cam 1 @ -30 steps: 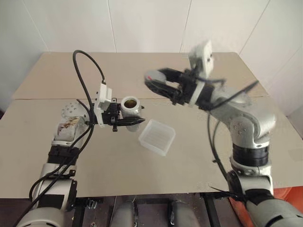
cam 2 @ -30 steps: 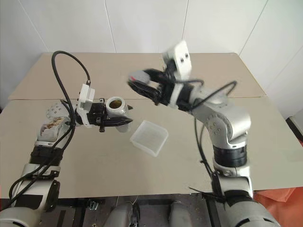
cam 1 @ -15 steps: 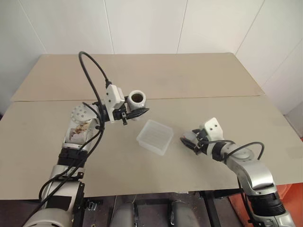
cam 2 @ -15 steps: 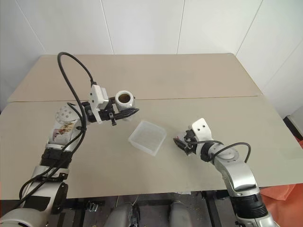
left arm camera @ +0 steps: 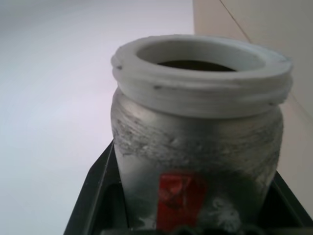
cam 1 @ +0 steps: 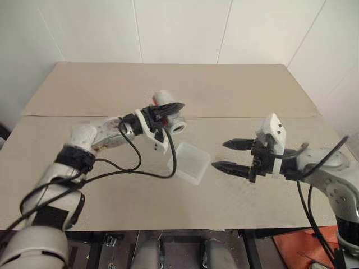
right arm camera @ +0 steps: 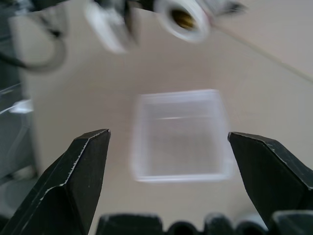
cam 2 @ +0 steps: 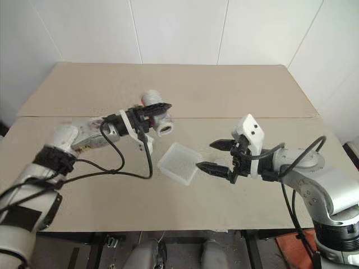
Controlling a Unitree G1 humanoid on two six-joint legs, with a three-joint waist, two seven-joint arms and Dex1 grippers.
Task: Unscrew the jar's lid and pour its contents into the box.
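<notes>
Since the earlier frame, left gripper (cam 1: 168, 110) has tipped the jar (cam 1: 170, 118) sideways above the bench (cam 1: 235, 89); the right gripper (cam 1: 227, 155) has released.

Head views — one jar pinched, one box (cam 1: 190, 163) just beside the spread right jaws.

Left wrist view — open mouth, lid off.

Right wrist view — box between both fingers (right arm camera: 78, 171), unobstructed.
</notes>
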